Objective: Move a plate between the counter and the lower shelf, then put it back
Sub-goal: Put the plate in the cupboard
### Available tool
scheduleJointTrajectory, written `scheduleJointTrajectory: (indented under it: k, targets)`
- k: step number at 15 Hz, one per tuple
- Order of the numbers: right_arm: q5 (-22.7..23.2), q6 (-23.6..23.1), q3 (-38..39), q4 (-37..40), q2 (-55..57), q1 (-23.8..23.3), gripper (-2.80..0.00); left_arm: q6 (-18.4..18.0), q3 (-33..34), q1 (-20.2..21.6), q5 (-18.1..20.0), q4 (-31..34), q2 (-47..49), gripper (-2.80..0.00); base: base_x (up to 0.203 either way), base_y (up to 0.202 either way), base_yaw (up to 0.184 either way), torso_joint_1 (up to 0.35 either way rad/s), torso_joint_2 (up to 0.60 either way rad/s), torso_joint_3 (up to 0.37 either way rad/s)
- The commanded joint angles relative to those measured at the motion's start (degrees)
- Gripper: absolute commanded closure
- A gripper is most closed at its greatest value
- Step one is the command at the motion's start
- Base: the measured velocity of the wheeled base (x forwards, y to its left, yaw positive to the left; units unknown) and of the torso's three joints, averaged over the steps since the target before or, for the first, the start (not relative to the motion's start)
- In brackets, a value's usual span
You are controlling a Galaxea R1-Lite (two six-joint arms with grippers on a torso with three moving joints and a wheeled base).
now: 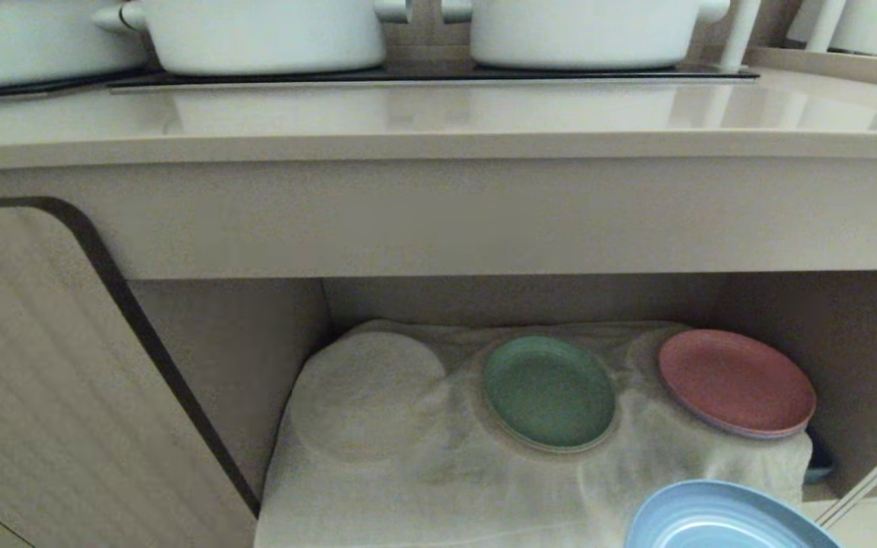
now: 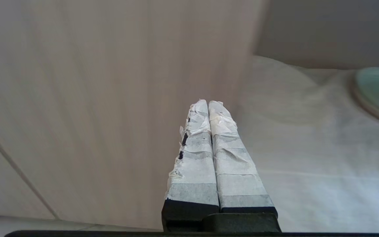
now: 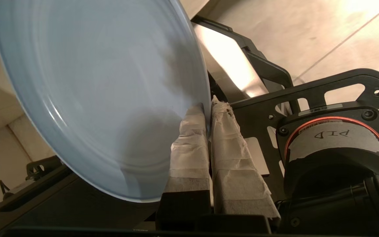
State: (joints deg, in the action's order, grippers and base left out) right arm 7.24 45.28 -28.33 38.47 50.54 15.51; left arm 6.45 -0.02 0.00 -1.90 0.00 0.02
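The light-blue plate (image 1: pixel 728 521) hangs at the lower right of the head view, in front of the lower shelf (image 1: pixel 423 457) and off its white cloth (image 1: pixel 377 487). It is pinched at the rim by the right gripper (image 3: pixel 208 110), whose taped fingers (image 3: pixel 189 144) are closed narrow, one on each face. The plate looks light, stiff and thin, probably plastic or wheat-straw, with a glossy, smooth surface, so slip at the rim seems likelier than breakage. The rim is the only sensible hold, and the tape padding should help friction. The plate tilts steeply in the grip.

The right wrist view shows the pinch point and the robot's base frame below, neither of which appears in the head view. The head view shows the counter (image 1: pixel 438 122) with white pots (image 1: pixel 256 34), plus the green plate (image 1: pixel 549 392) and pink plate (image 1: pixel 735 382) resting on the cloth. The left wrist view shows the left gripper (image 2: pixel 208 105) closed on nothing, parked by the cabinet side.
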Motion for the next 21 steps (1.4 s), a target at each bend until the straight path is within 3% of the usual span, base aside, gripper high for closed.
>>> scheduleJointTrajectory:
  k: [1,14,21]
  targets:
    - [0.05,0.24,0.03,0.2,0.08,0.05,0.0,0.06,0.02,0.0,-0.03,0.0,-0.02,0.0,0.0,0.194,-0.004,0.004,-0.01,0.006]
    - [0.05,0.24,-0.06,0.2,0.08,0.05,0.0,-0.03,0.01,0.0,-0.03,0.0,-0.02,0.0,0.0,0.191,-0.001,0.002,0.0,0.002]
    - [0.05,-0.1,-0.41,0.2,0.08,0.05,0.0,-0.03,-0.06,0.0,-0.03,0.0,-0.02,0.0,0.005,0.009,-0.003,0.0,0.0,0.001]
